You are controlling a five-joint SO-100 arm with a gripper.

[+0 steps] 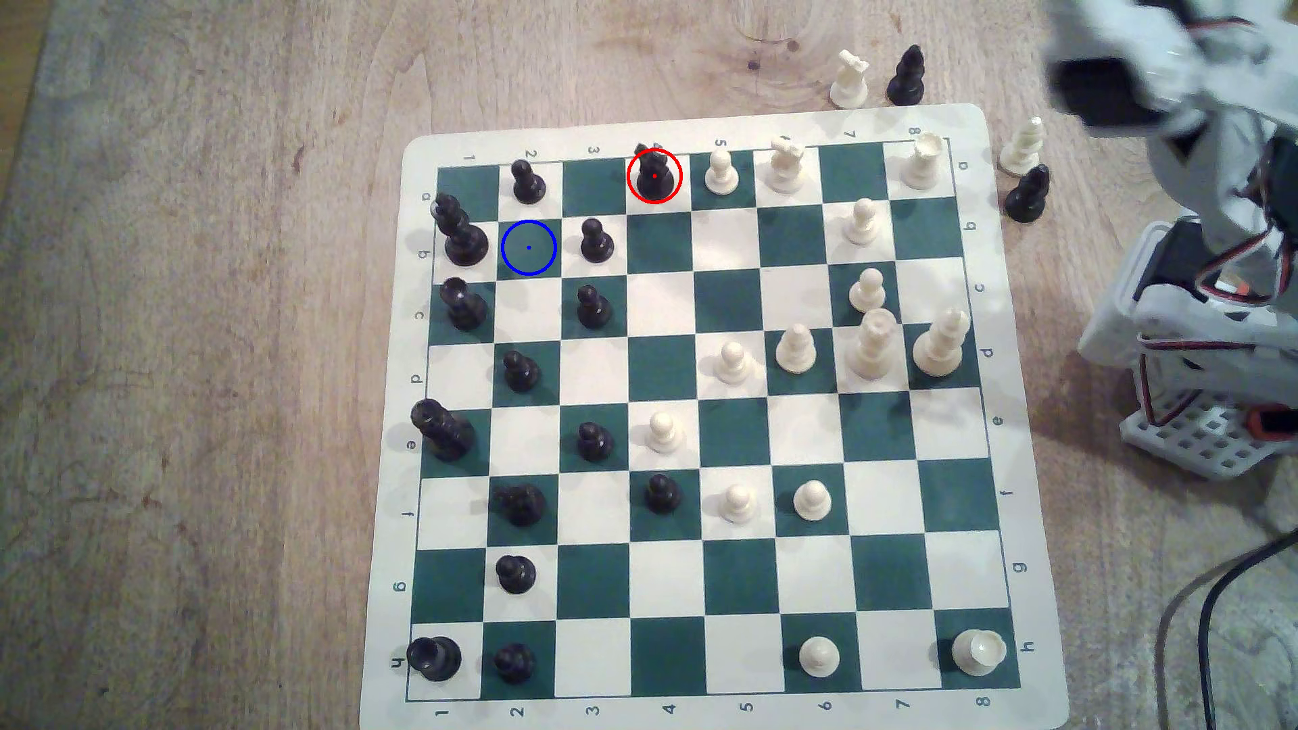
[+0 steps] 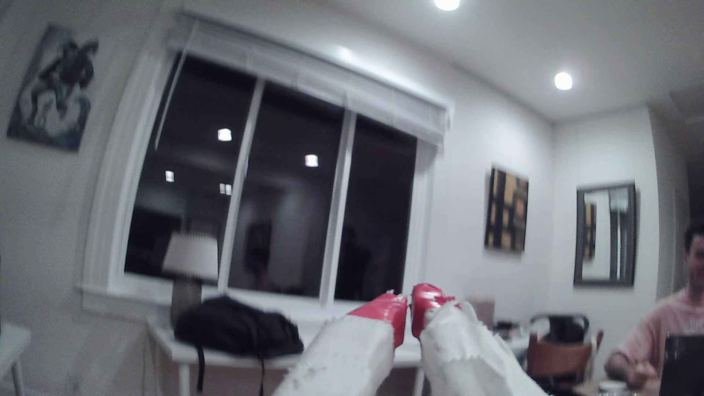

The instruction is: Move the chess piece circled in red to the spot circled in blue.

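Your hand (image 2: 410, 304) is empty, tips nearly closed, raised off the board. The knight (image 1: 654, 177) sits far-edge; the spot (image 1: 528, 247) is hemmed by pawns you might topple.

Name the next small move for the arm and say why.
Probably swing down toward the knight. It stands untouched in the red ring at the board's far edge, and the blue-ringed square is empty. The pincer points out at the room, red tips nearly together, holding nothing, so it must open on the way.
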